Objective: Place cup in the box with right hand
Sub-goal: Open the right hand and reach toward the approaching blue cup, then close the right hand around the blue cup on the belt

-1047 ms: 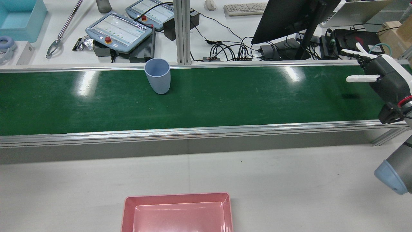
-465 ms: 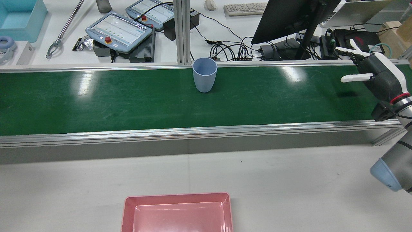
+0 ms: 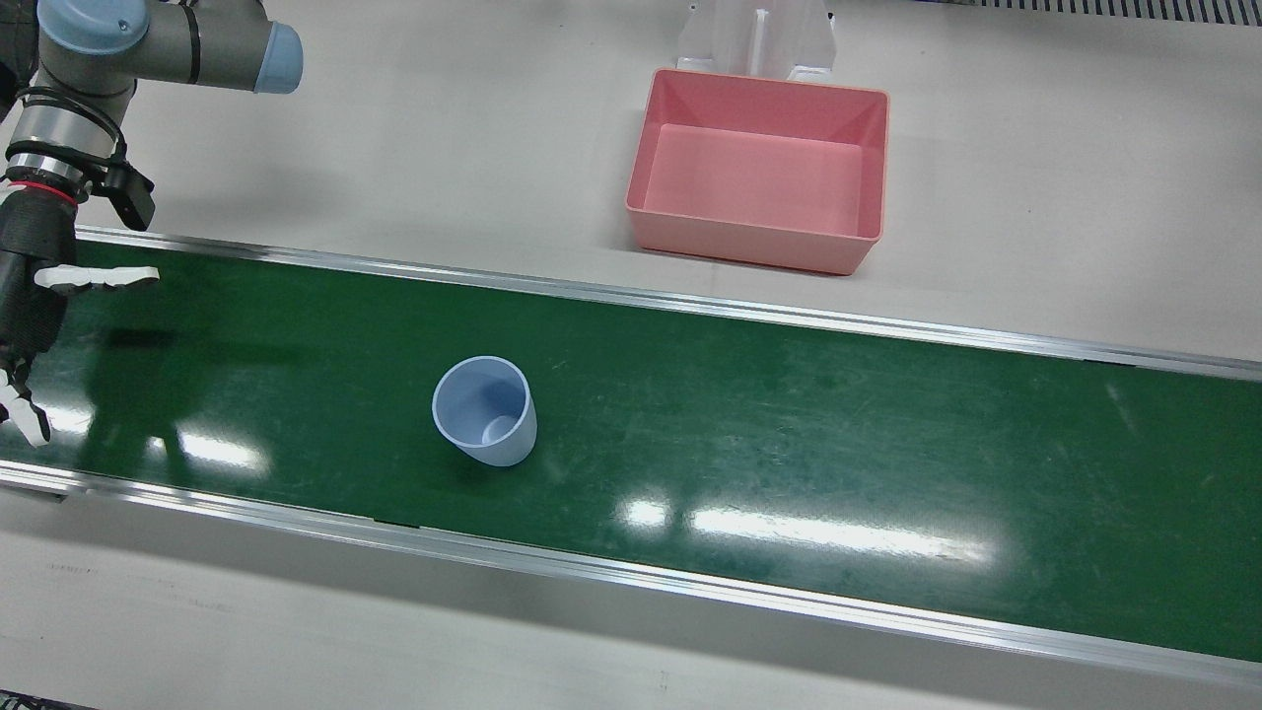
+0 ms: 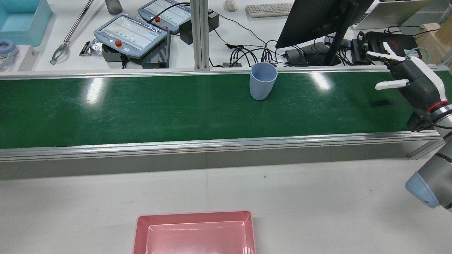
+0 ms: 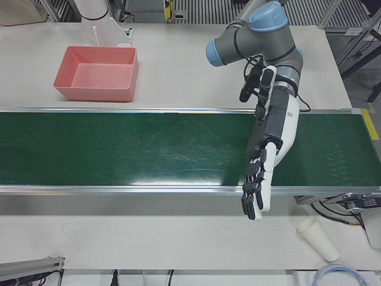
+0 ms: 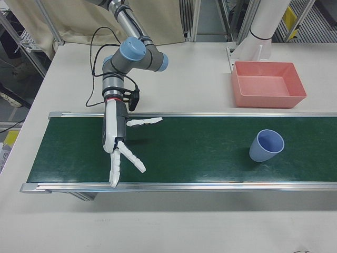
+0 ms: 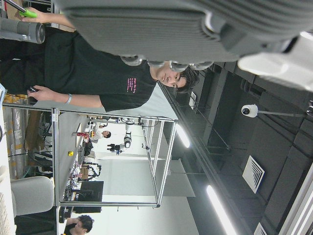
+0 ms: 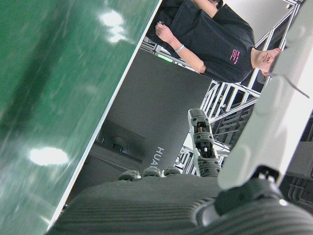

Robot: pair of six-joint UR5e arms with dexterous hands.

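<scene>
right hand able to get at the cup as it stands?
Probably yes. The cup stands upright and alone on the green belt, nothing between it and the open right hand, which hovers over the belt's end, fingers spread toward it.

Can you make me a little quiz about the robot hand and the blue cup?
1. True or false: the blue cup stands upright on the green belt.
2. What is inside the pink box? A) the cup B) nothing C) a ball
3. Fill in: the right robot hand waits over the belt with its fingers ____.

Key: 1 true. 2 B. 3 open, holding nothing.
</scene>
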